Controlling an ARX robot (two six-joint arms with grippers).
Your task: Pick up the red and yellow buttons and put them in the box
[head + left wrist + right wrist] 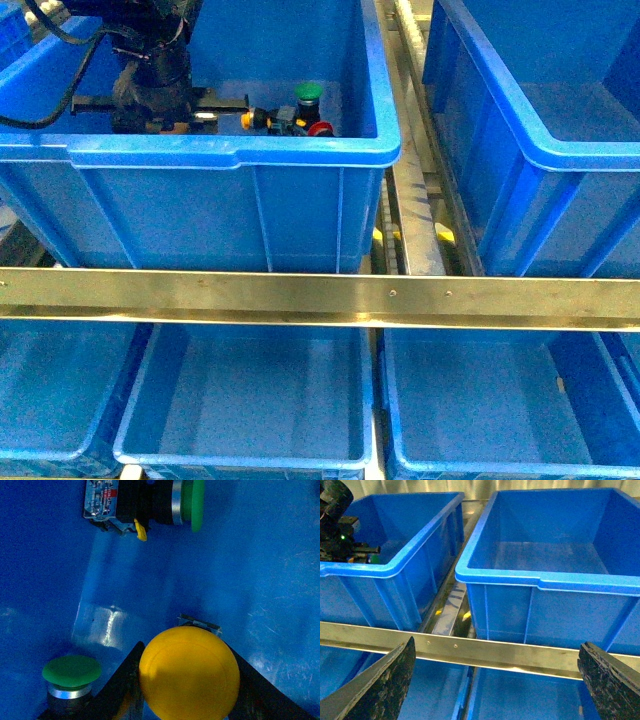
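Observation:
My left gripper (189, 680) is shut on a yellow button (189, 672); its round glossy cap faces the wrist camera between the two dark fingers (120, 680). In the front view the left arm (150, 80) reaches down into the far left blue box (230, 152), and its fingertips are hidden behind the rim. A red button (321, 128) lies in the same box next to a green one (308, 93). My right gripper (495, 680) is open and empty, held above the metal rail, apart from any box.
Two green-capped buttons lie near the left gripper, one upright (71, 670) and one on its side (197, 505). A second blue bin (545, 582) stands at the far right. A metal rail (320, 298) crosses in front, with more blue bins (250, 420) below it.

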